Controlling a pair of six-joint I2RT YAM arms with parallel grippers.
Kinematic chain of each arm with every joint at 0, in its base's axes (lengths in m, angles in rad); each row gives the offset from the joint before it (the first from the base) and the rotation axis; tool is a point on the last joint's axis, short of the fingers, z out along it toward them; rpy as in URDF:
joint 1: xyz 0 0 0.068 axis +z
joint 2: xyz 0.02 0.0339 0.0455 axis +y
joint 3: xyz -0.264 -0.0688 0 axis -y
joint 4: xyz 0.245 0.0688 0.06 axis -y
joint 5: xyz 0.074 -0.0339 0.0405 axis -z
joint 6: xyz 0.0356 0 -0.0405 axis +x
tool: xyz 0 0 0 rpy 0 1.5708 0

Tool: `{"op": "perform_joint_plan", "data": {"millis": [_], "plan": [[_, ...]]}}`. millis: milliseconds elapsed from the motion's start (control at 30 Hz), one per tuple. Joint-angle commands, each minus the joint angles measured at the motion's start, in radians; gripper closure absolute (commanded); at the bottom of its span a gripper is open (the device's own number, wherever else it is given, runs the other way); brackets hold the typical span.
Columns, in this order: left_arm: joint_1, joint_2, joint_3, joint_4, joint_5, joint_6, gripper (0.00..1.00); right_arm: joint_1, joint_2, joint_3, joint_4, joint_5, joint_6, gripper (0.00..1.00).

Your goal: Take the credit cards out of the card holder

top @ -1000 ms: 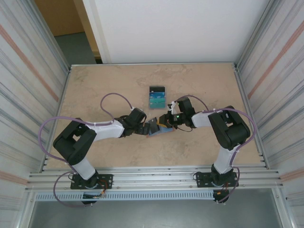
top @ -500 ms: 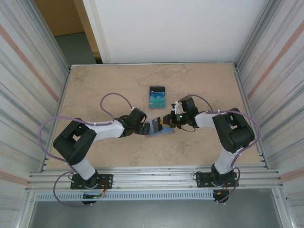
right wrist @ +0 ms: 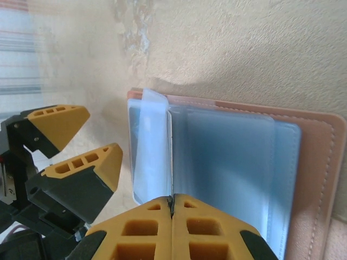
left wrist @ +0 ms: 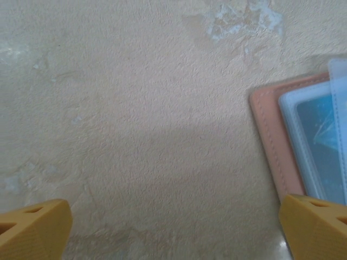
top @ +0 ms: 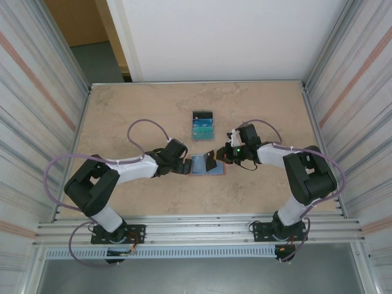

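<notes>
The card holder (top: 201, 166) lies open on the table, reddish-brown with pale blue pockets (right wrist: 233, 157). My right gripper (right wrist: 172, 201) is shut on a thin dark-edged leaf that stands edge-on from the holder's middle. I cannot tell whether that leaf is a card or a pocket sleeve. Another clear sleeve (right wrist: 149, 146) leans to its left. A teal card shows inside a pocket (left wrist: 320, 135). My left gripper (left wrist: 173, 227) is open just left of the holder (left wrist: 271, 141), one fingertip (left wrist: 314, 222) at its edge. Four credit cards (top: 203, 125) lie overlapped farther back.
Both grippers (top: 185, 165) (top: 215, 158) meet at the table's middle, with the left fingers (right wrist: 87, 173) close beside the holder. Metal walls line both sides and a rail runs along the near edge (top: 196, 229).
The holder still lies flat and open, only turned slightly. My right gripper has drawn slightly right with the thin leaf. The left gripper has hardly moved.
</notes>
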Motion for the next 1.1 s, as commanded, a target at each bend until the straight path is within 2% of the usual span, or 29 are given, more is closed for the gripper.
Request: {"op": "perform_joint_plan", "data": {"millis": [0,333,667,767,867,967,1067], "plan": [[0.000,-0.059,0.007,-0.040,-0.032,-0.001,0.01,-0.011,-0.058,0.006,-0.052,0.029,-0.044,0.98],[0.000,-0.151,0.012,-0.063,-0.031,-0.007,0.01,-0.015,-0.188,0.009,-0.138,0.063,-0.096,0.98],[0.002,-0.289,0.020,-0.051,0.049,-0.049,0.01,-0.005,-0.279,-0.031,-0.004,-0.051,-0.091,0.98],[0.021,-0.334,0.010,-0.009,0.145,-0.026,0.02,0.011,-0.274,-0.016,-0.004,-0.065,-0.114,0.99],[0.057,-0.373,-0.007,0.058,0.294,0.027,0.03,0.032,-0.262,0.009,-0.022,-0.085,-0.153,0.99],[0.104,-0.384,0.016,0.072,0.460,0.156,0.03,0.054,-0.249,0.048,-0.057,-0.114,-0.209,1.00],[0.149,-0.364,0.066,0.026,0.562,0.277,0.04,0.074,-0.229,0.094,-0.114,-0.134,-0.267,1.00]]}}
